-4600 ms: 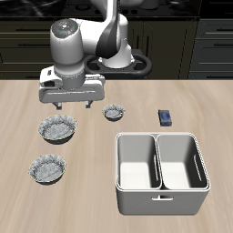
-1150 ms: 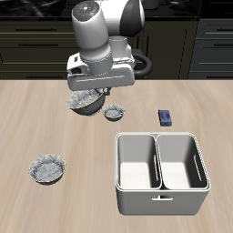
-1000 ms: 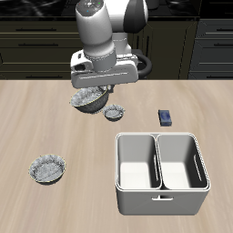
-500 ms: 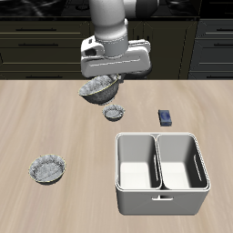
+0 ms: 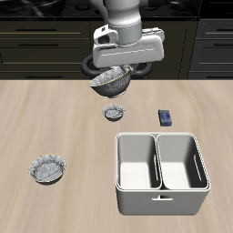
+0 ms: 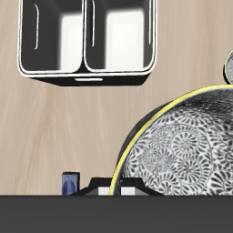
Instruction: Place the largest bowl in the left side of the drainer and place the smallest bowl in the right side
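A: How many bowls are there?
B: Three. The big bowl (image 5: pixel 110 81) hangs tilted in the air, and the claw (image 5: pixel 119 73) is clamped on its rim. The tiny bowl (image 5: pixel 114 113) sits on the bench (image 5: pixel 55 200) just under it. A speckled bowl (image 5: pixel 47 168) lies at 8 o'clock from the tiny one.
A: What is in the drainer (image 5: pixel 162 197)?
B: Nothing, in both halves. One blue block (image 5: pixel 166 116) lies at 12 o'clock from it.

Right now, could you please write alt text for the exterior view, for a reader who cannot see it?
The robot's claw holds a wide smooth-rimmed black-and-white patterned bowl in the air above the wooden table. Below are a tiny silvery bowl, a dark blue block, a light grey two-compartment drainer and a paler speckled bowl.
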